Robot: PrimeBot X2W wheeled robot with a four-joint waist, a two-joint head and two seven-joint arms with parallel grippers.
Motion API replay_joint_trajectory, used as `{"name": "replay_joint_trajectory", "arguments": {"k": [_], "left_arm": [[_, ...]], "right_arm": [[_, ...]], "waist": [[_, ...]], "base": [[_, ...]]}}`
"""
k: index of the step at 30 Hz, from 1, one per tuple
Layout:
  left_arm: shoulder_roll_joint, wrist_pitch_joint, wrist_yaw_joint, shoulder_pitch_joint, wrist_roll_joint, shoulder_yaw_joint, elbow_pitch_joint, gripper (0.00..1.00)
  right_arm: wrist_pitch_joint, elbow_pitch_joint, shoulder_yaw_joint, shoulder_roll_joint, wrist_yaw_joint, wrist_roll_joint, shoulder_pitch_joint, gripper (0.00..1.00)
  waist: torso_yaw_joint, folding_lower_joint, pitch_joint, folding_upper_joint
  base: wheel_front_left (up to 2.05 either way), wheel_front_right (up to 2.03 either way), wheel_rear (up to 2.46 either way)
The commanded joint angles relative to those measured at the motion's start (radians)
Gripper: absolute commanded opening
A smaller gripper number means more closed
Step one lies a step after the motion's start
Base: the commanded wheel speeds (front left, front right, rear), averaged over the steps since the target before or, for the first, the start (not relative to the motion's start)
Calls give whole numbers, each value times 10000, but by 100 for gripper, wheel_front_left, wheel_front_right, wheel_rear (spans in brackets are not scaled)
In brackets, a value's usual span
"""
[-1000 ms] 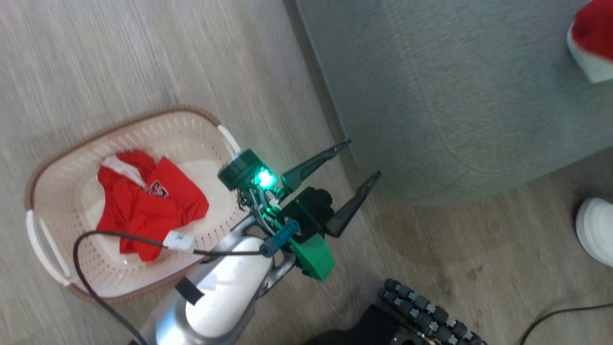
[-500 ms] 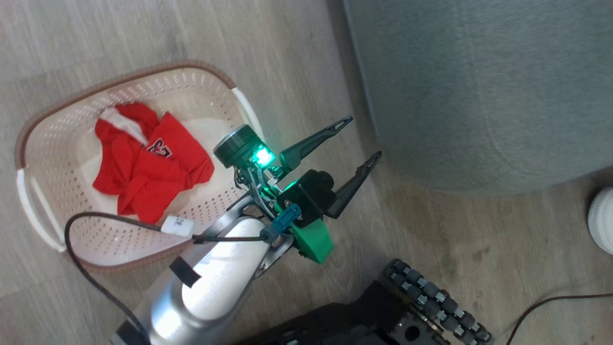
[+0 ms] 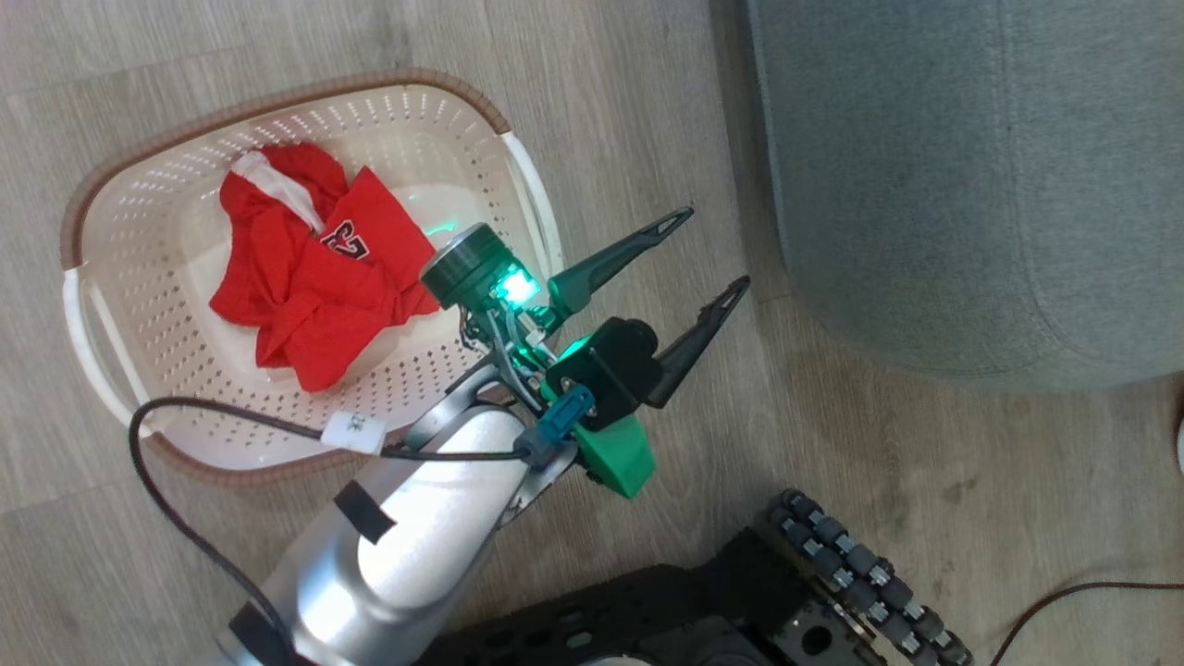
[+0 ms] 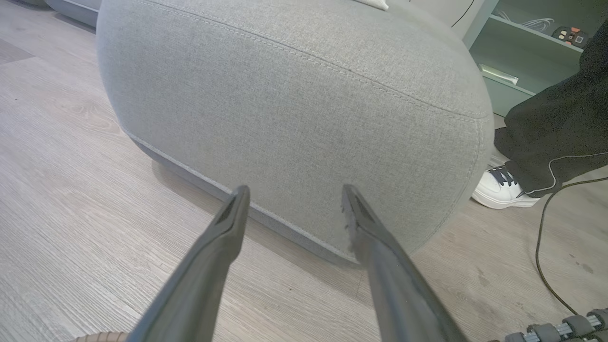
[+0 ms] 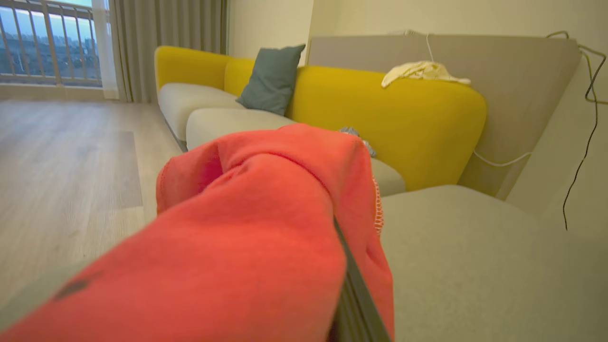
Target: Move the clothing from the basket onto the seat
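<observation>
Head view, with the basket (image 3: 277,97) as landmark. The logo garment (image 3: 324,287) lies crumpled on the basket's floor, not yet moved. The left hand (image 3: 717,247) hangs just beyond the basket's white handle, between basket and seat (image 3: 971,185). Its fingers are spread wide and hold nothing, and in the left wrist view they point at the seat's stitched flank. This is probably a waiting posture that keeps the basket's mouth clear for the next pick. Right wrist view: the right hand (image 5: 323,218) is nearly closed, with the held garment (image 5: 247,228) bunched over its fingers. That garment is outside the basket, above a pale grey cushion judged to be the seat, apparently poised for release.
</observation>
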Motion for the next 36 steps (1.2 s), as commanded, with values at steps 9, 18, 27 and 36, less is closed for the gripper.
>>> {"name": "replay_joint_trajectory", "arguments": {"k": [9,18,27,36], "left_arm": [[-117,-49,112,3,-29,49,-230,100],[-105,-49,181,5,-88,68,-181,100],[-201,-49,135,114,-343,-14,-213,100],[-302,-49,252,371,-832,153,-366,100]], "right_arm": [[-49,2730,1316,-190,-2,60,-219,0],[-49,4054,2574,-374,-2,701,-601,100],[-49,4329,3517,-536,-2,747,-190,100],[-49,4094,5204,-749,-2,1223,624,100]], "waist": [[52,0,180,0],[48,0,59,0],[-36,0,-700,0],[-16,0,-2168,0]], "base": [[0,0,0],[0,0,0],[0,0,0],[0,0,0]]}}
